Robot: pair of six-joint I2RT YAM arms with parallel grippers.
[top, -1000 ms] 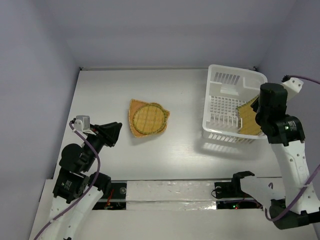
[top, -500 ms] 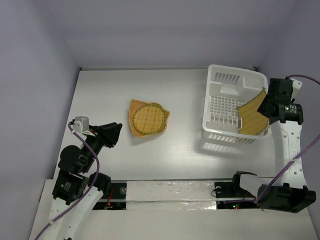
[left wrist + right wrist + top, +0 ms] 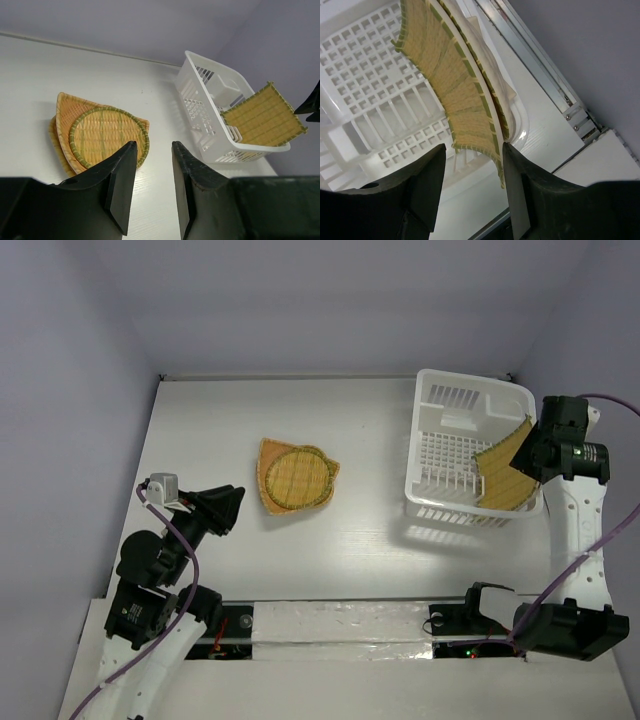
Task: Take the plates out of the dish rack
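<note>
Right gripper [image 3: 472, 148] has swung outside the right wall of the dish rack [image 3: 455, 395], jaws apart.
Woven square plate [image 3: 500, 480] leans over that rim; left gripper [image 3: 154, 145] gapes too.

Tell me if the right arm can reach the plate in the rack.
Probably yes. The right gripper is open at the edge of the plate, which leans on the wall of the rack, with nothing between them.

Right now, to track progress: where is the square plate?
Top view: the square plate leans against the rack's right wall, beside the right pincer.
</note>
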